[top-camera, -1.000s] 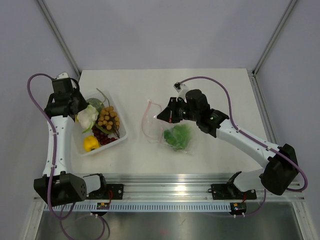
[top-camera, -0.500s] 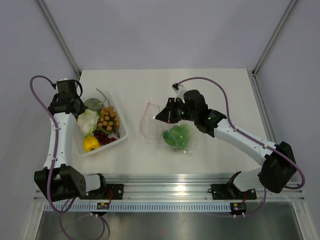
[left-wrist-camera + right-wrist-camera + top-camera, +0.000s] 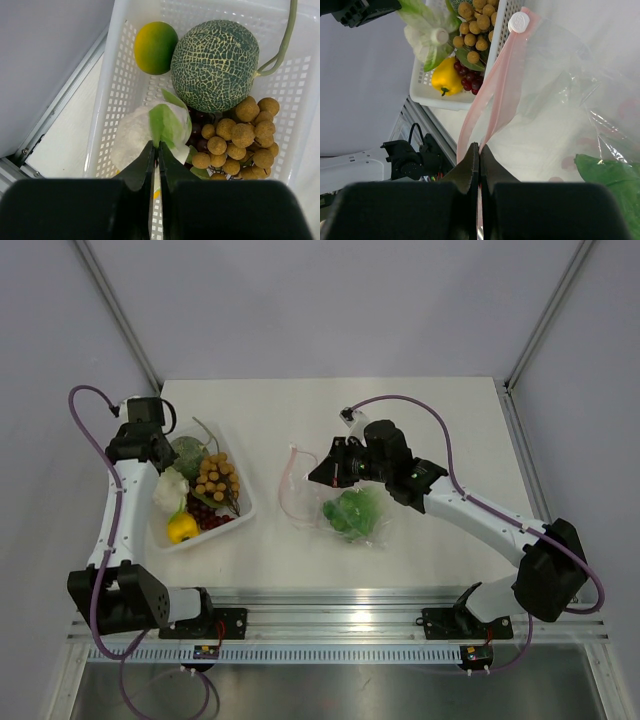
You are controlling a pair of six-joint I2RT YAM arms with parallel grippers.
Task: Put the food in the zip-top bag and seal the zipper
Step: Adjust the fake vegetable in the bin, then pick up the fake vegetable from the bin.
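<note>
Pinching the zipper point(image 3: 501, 82), right gripper point(image 3: 479, 146) fully closed.

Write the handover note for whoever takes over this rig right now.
Left gripper: jaws nearly together, apparently pinching a leaf of the pale vegetable over the white tray.
Right gripper: shut on the zipper strip at the mouth of the bag.
Done: lettuce is in the bag.
To do: bag the pale vegetable, brown ball bunch, grapes, yellow pepper, melon and green-yellow fruit, then seal the zipper.
</note>
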